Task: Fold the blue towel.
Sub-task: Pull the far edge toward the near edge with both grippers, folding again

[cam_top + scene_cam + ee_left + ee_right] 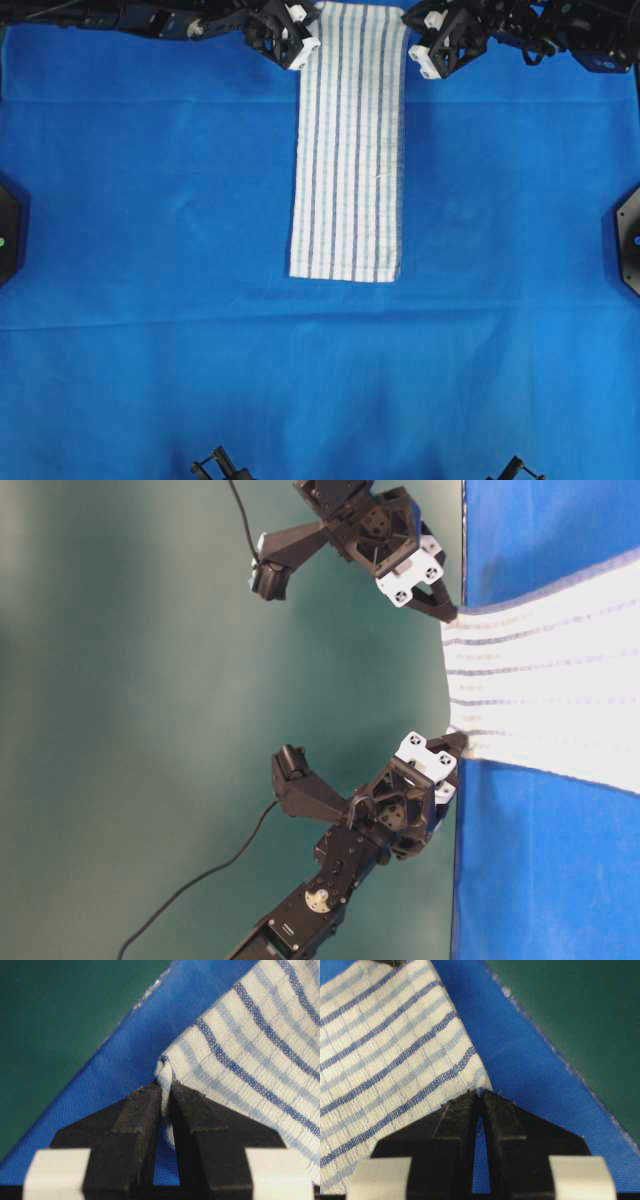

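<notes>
Left claw (165,1092): I had it pinched tight on one far corner of the blue-striped white towel (348,150); the wrist view showed cloth bunched between the jaws.
Right claw (479,1094): closed just as narrowly on the other far corner, with the towel's edge caught at the very tips.
Towel position: it stretched away from both claws as a long narrow strip, lying flat on the large blue cloth (150,250) that covered the table; the end between the claws was lifted slightly off the surface, judging by the table-level view.
Done so far: the strip looked already doubled lengthwise, though I could not confirm layers from above; both corners were secured.
Left to do: I judged the crosswise fold remained, carrying the held end over to the free end opposite the claws, then letting go.
Risk: the right claw's hold looked thin, so that corner could slip.
</notes>
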`<action>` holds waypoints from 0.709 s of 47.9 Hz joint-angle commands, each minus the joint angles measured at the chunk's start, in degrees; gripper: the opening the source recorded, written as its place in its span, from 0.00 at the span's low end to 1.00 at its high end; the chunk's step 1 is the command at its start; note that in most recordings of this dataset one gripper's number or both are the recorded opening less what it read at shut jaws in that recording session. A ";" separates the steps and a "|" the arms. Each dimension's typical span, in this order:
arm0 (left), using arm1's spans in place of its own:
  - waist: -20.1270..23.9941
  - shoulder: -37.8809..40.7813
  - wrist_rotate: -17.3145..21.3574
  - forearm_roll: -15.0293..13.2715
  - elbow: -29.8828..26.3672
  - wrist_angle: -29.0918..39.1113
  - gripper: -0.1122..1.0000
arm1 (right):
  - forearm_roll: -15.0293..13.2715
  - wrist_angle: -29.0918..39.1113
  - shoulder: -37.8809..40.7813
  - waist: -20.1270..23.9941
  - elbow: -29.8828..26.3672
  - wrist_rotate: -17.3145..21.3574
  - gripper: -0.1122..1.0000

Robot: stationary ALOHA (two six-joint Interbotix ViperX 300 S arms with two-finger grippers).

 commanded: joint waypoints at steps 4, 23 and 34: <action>-0.18 -3.34 1.05 0.09 -0.70 -0.09 0.14 | -0.09 0.00 -2.11 -0.35 -0.97 0.00 0.15; -2.90 -9.58 3.78 0.09 3.60 -0.09 0.15 | -0.09 0.53 -9.49 2.11 3.08 0.18 0.15; -8.00 -13.62 3.87 0.09 7.82 0.00 0.14 | 0.00 0.53 -13.89 6.86 6.94 0.44 0.15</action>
